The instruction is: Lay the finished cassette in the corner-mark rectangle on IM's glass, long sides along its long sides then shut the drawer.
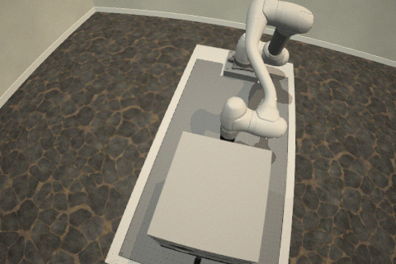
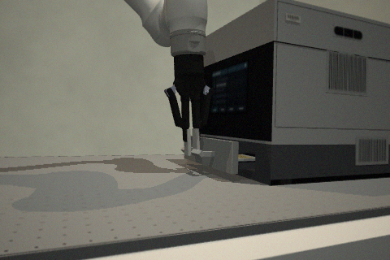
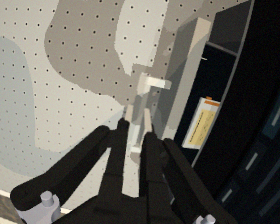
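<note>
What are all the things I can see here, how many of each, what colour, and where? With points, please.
Imager [image 1: 214, 194] [image 2: 321, 89]: one, pale grey and black, on the deck
Drawer [image 2: 227, 156] [image 3: 187, 82]: one, grey front, partly open, low on the imager
Handle [image 2: 203, 153] [image 3: 157, 81]: one, pale, on the drawer front
Cassette [image 2: 246, 157] [image 3: 203, 124]: one, white and yellow, inside the drawer
Deck [image 1: 206, 87] [image 2: 101, 215] [image 3: 21, 75]: one, grey, perforated, under the imager
Arm [image 1: 256, 29] [image 2: 187, 4]: one, white
Gripper [image 2: 192, 148] [image 3: 136, 114]: one, black, at the drawer handle
</note>
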`<state>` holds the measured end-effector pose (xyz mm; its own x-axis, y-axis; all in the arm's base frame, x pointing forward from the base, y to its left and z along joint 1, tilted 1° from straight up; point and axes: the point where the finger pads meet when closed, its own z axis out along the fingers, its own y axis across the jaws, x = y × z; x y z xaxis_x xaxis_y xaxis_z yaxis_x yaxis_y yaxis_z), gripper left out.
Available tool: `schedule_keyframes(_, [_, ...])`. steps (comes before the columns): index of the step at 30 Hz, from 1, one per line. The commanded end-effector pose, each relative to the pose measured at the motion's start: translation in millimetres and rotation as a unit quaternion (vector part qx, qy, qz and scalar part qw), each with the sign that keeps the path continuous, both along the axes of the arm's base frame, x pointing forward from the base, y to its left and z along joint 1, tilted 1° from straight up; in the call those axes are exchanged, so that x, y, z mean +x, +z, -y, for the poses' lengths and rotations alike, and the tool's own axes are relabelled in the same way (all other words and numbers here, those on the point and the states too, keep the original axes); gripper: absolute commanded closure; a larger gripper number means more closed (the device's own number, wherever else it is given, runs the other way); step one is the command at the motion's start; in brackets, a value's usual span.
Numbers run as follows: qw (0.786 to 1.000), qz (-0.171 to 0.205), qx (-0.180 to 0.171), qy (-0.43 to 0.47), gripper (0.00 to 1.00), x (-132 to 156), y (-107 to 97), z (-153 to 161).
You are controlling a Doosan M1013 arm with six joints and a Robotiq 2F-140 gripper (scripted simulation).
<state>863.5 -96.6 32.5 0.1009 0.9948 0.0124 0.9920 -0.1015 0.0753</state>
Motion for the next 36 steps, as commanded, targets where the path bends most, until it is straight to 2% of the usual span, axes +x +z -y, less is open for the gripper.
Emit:
schedule_keyframes(1, [1.000, -0.004, 0.000, -0.001, 0.90, 0, -4, 0])
schedule_keyframes(26, [1.000, -0.004, 0.000, -0.001, 0.90, 0, -4, 0])
schedule_keyframes(27, [1.000, 0.007, -0.001, -0.001, 0.90, 1, -4, 0])
schedule_keyframes(36, [1.000, 0.007, -0.001, -0.001, 0.90, 10, -4, 1])
